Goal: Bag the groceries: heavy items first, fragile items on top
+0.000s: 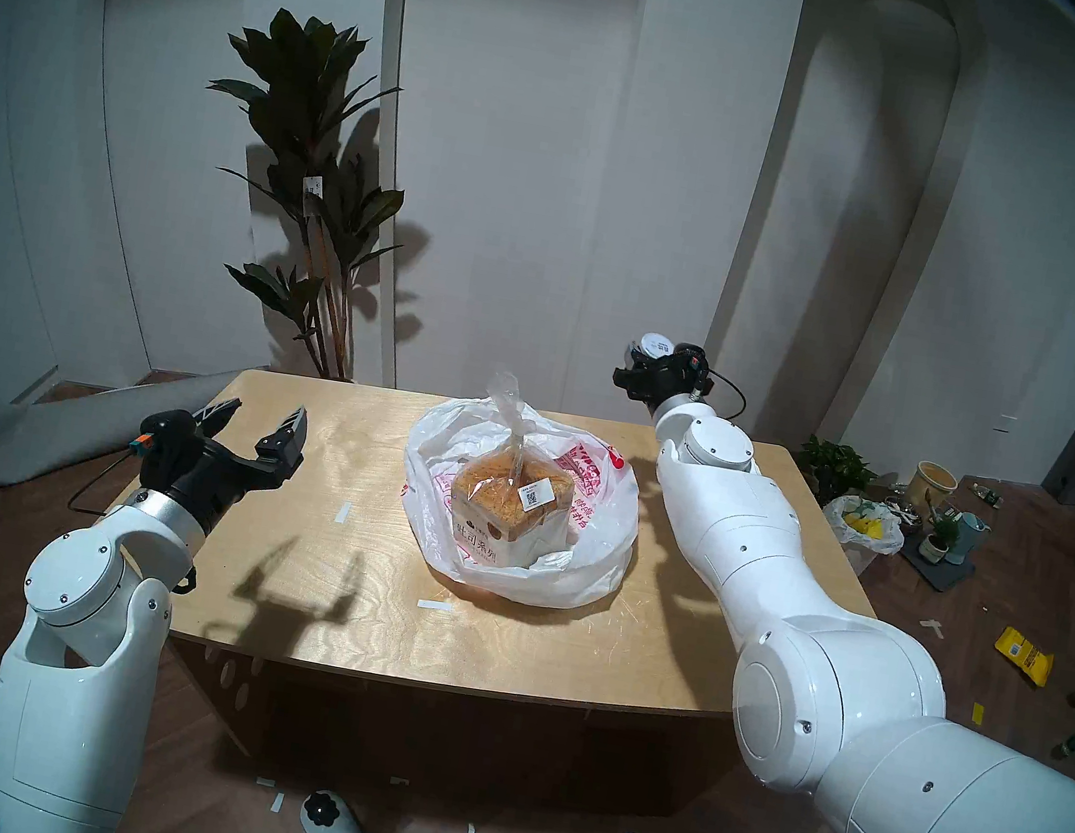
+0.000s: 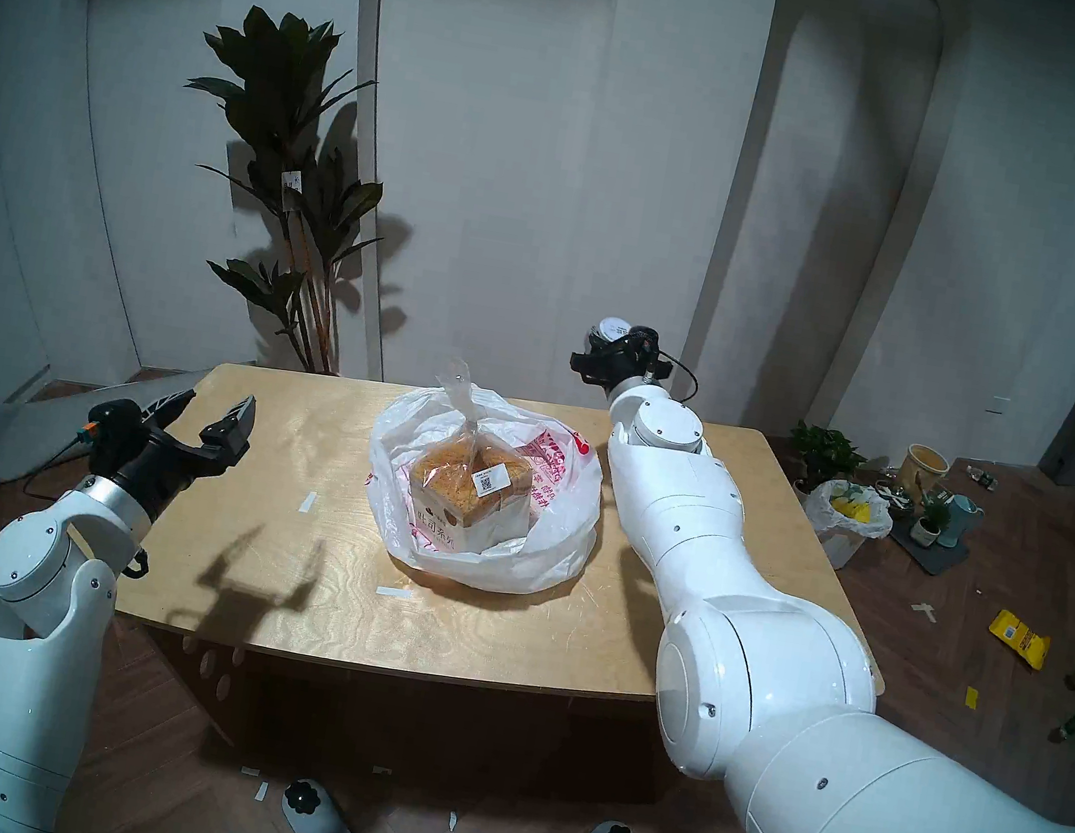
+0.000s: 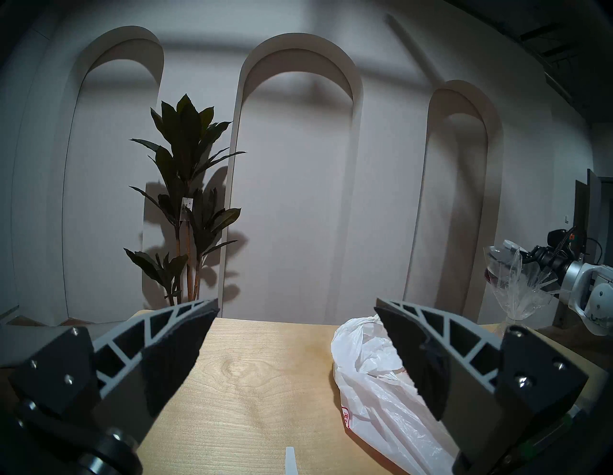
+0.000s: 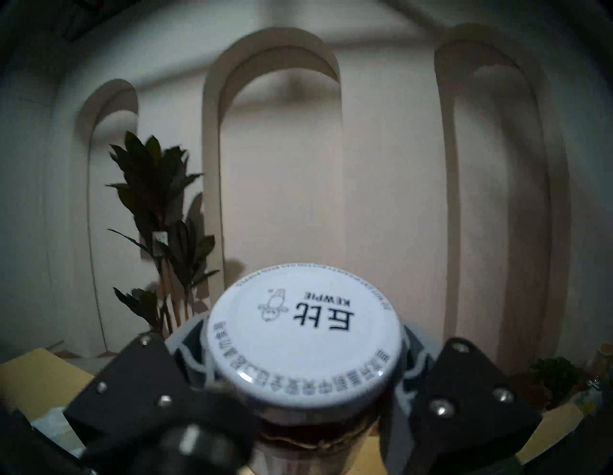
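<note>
The golden-brown toast loaf (image 1: 507, 499) (image 2: 469, 478) in its clear wrapper stands mid-table, with the white bag (image 1: 598, 548) (image 2: 560, 542) with red print bunched open around its base. My right gripper (image 1: 637, 368) (image 2: 593, 358) (image 4: 298, 351) is shut on the small dark jar (image 1: 650, 344) (image 2: 611, 329) (image 4: 303, 335). It holds the jar high above the table's far right edge, white-labelled lid towards the wrist camera. My left gripper (image 1: 265, 415) (image 2: 217, 404) (image 3: 297, 305) is open and empty, above the table's left side, left of the bag (image 3: 371, 374).
The wooden table (image 1: 353, 587) carries two white tape strips (image 1: 342, 512) (image 1: 434, 606). A tall potted plant (image 1: 317, 195) stands behind the far left corner. Pots, a lined bin (image 1: 868, 528) and a yellow packet (image 1: 1023, 654) lie on the floor to the right.
</note>
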Robot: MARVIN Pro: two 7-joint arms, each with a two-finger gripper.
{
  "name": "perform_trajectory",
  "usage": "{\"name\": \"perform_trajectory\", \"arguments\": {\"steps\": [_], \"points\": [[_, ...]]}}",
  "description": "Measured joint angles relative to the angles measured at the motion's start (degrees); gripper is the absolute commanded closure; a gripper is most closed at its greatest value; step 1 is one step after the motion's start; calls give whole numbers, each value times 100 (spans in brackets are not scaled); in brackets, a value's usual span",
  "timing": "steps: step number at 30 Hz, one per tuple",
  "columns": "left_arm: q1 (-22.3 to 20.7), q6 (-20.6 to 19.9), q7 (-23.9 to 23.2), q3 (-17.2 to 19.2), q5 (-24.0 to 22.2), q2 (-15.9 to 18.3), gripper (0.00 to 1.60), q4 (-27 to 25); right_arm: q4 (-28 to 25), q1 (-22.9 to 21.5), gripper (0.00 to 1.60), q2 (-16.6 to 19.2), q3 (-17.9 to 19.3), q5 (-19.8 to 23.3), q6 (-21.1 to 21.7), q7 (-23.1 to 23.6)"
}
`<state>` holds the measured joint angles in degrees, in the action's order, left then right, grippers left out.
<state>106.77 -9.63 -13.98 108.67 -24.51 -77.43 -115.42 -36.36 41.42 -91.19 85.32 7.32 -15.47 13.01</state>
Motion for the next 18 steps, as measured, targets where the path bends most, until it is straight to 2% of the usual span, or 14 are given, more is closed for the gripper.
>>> {"name": "perform_trajectory", "arguments": {"steps": [7, 18], "points": [[1, -27, 0, 4, -6, 0, 0, -22, -439, 577, 160, -130, -146, 102, -326, 441], [2, -76, 3, 13, -15, -2, 0, -48, -1054, 1484, 160, -66, -207, 170, -629, 726]]}}
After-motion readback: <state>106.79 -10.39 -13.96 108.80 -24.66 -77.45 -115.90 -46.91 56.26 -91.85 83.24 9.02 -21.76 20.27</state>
